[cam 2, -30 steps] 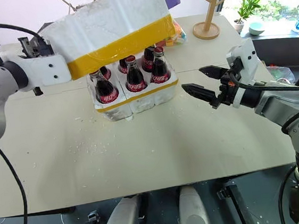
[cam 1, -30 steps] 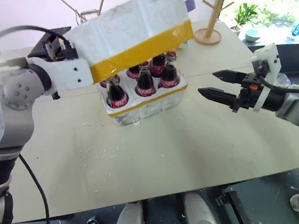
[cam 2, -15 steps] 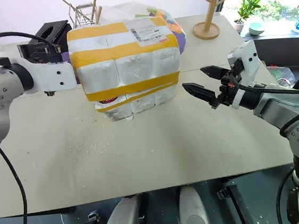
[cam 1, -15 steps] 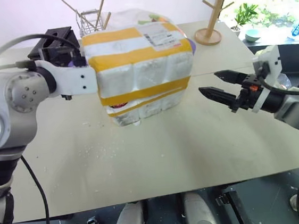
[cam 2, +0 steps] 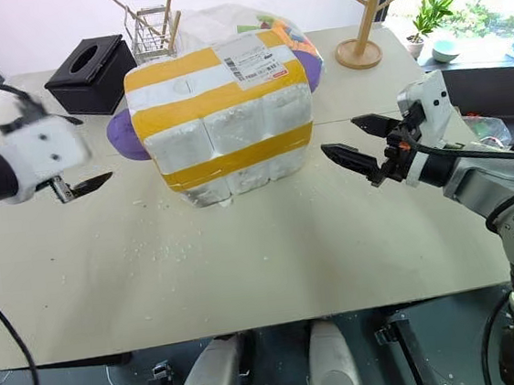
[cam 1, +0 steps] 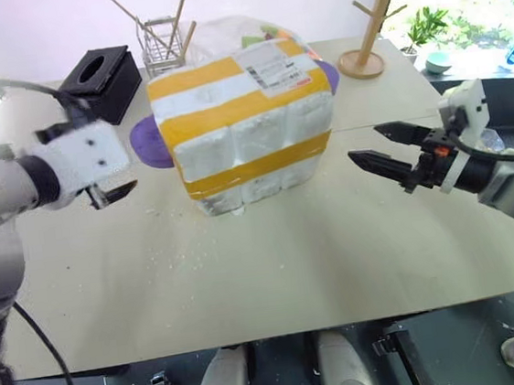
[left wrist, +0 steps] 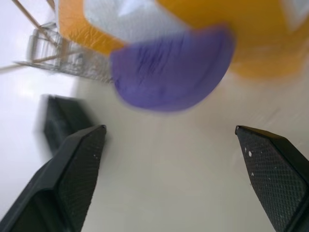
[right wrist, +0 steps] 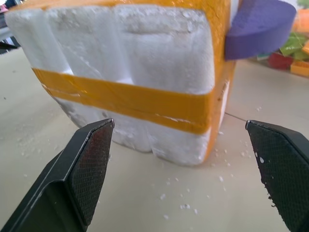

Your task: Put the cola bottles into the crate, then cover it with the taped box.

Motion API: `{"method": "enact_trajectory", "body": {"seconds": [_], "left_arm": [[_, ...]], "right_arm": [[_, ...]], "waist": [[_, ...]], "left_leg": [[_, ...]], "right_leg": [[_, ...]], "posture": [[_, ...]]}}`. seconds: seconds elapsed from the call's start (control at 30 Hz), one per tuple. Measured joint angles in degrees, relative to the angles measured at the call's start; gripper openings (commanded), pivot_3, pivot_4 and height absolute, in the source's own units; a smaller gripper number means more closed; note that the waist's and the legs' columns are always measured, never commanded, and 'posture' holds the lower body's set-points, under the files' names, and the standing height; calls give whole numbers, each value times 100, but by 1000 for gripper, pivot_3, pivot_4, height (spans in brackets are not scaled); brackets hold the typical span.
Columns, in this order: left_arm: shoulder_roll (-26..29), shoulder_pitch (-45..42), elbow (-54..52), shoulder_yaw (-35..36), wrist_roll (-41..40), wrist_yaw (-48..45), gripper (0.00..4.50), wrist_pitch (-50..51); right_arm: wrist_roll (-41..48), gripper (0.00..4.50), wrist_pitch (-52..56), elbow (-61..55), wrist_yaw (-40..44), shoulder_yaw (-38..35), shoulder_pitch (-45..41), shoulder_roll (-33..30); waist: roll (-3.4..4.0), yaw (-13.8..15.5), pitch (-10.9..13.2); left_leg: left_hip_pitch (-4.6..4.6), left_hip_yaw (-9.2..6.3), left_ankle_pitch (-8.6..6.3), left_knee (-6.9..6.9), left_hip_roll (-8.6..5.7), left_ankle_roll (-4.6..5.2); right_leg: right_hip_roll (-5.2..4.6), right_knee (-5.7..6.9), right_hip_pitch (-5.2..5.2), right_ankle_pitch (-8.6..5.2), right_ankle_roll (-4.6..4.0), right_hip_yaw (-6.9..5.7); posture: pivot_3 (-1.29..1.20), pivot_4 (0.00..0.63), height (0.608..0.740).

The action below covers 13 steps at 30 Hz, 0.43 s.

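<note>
Now the taped box (cam 2: 221, 113) sits squarely over the crate (cam 2: 209, 192) near the middle of the table (cam 2: 246, 267), toward its far edge, so that just a thin strip of the crate's white foam shows beneath the box's lower yellow band; the cola bottles are hidden under it. A white shipping label (cam 2: 245, 59) lies on the box's top, near its far right corner. The left gripper (cam 1: 114, 191) hangs just above the table on the box's left side, apart from it, with its two black fingers spread wide and nothing between them; in the left wrist view the fingers (left wrist: 72, 179) stand far apart over bare tabletop. The right gripper (cam 2: 355, 144) hovers to the right of the box, pointing toward it, clear of the foam, its fingers also spread and empty; the right wrist view looks between them at the box's side and its yellow tape. A purple half-round handle sticks out from the box at its left end. Toward the far left corner of the table stands a black tissue box (cam 2: 87, 65), with a wire holder of sticks (cam 2: 150, 34) beside it, and a wooden peg stand (cam 2: 362, 39) rises near the far right corner. White foam crumbs (cam 2: 166, 248) are scattered on the table in front of the box.
</note>
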Motion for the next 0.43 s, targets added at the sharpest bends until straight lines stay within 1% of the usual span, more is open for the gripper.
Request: {"method": "enact_trajectory", "body": {"seconds": [0.07, 0.1, 0.13, 0.2, 0.3, 0.37, 0.43], "left_arm": [[-23, 13, 244, 667, -928, -489, 4470, 483], [161, 76, 511, 1033, -1404, -831, 4470, 654], [478, 194, 920, 1334, -1814, -1202, 4470, 789], [938, 278, 1625, 1610, -2254, -1601, 4470, 889], [1693, 571, 2613, 1430, -2715, -1902, 4470, 663], [2052, 694, 3083, 1163, -2939, -1960, 4470, 316], [2274, 671, 3464, 831, -2932, -1994, 4470, -209]], "right_arm": [[-62, 4500, -27, 111, 159, -11, 11, -148], [-98, 4500, -55, 193, 303, -15, 24, -260], [-135, 4500, -83, 284, 488, -32, 55, -432], [-185, 4500, -117, 461, 750, -114, 70, -635], [-194, 4500, -184, 672, 1198, -136, 45, -836], [-197, 4500, -205, 805, 1421, -141, 12, -886], [-198, 4500, -212, 888, 1567, -140, -15, -888]], "waist": [[1, -33, 1], [3, -59, 1], [7, -77, 4], [10, -61, 4], [11, -30, 4], [10, 0, 4], [12, 12, 4]], "left_leg": [[1, -2, 0, -4, 1, 0], [2, 4, 0, -8, 1, 0], [3, 8, 0, -12, 2, 0], [6, 8, 0, -13, 3, 0], [9, 9, -1, -8, 4, -1], [10, 8, -1, -2, 2, -2], [9, 8, -2, -4, 2, -3]], "right_leg": [[1, 9, -6, 0, -1, -2], [0, 17, -12, -1, -3, 1], [0, 22, -17, -4, -9, 2], [0, 24, -16, -6, -12, 1], [-6, 14, -6, -9, -16, 2], [-14, 8, 0, -17, -30, 2], [-18, -4, 2, -17, -34, 3]], "posture": [[0, 150, 740], [0, 150, 740], [0, 150, 740], [0, 150, 740], [0, 150, 740], [0, 150, 740], [0, 150, 740]]}}
